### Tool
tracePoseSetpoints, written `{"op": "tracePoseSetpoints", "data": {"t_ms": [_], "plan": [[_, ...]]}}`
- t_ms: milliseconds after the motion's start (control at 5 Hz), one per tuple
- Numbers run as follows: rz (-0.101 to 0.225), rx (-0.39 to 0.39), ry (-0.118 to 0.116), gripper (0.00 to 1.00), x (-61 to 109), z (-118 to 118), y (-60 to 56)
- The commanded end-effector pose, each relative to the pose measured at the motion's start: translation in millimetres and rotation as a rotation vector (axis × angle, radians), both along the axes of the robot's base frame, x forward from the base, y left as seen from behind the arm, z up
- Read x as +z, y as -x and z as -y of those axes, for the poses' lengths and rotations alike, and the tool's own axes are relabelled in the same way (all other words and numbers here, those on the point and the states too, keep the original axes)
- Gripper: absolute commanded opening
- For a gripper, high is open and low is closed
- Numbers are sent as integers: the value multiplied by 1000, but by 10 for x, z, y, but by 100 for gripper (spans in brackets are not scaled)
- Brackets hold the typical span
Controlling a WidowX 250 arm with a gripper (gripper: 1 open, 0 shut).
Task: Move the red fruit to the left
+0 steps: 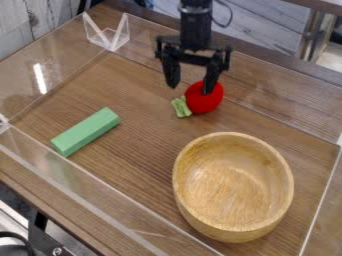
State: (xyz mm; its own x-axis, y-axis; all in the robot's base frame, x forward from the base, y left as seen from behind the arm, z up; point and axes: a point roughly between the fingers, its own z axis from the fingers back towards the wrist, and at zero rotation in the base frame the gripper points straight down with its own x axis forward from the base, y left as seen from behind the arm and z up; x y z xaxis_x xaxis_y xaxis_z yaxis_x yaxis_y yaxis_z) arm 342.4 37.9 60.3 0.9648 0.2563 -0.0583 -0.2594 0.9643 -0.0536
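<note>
I'm holding the gripper (190, 78) pointing straight down with its jaws spread open, above and a little to the left of the red fruit (203, 97), which is sitting on the tabletop (127, 160) beneath, its green stem pointing left.
</note>
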Motion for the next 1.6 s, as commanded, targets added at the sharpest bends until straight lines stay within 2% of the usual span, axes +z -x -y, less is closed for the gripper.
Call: {"op": "tracePoseSetpoints", "data": {"t_ms": [0,200,400,600,800,1000,1400], "plan": [[32,-20,-9,0,-68,-5,-19],[41,-47,-4,0,-103,-47,23],[90,-75,17,0,144,-50,7],[151,-90,34,0,435,-99,9],[207,-57,43,0,839,-317,74],[233,-31,45,0,1108,-586,164],[203,7,14,0,889,-1075,347]]}}
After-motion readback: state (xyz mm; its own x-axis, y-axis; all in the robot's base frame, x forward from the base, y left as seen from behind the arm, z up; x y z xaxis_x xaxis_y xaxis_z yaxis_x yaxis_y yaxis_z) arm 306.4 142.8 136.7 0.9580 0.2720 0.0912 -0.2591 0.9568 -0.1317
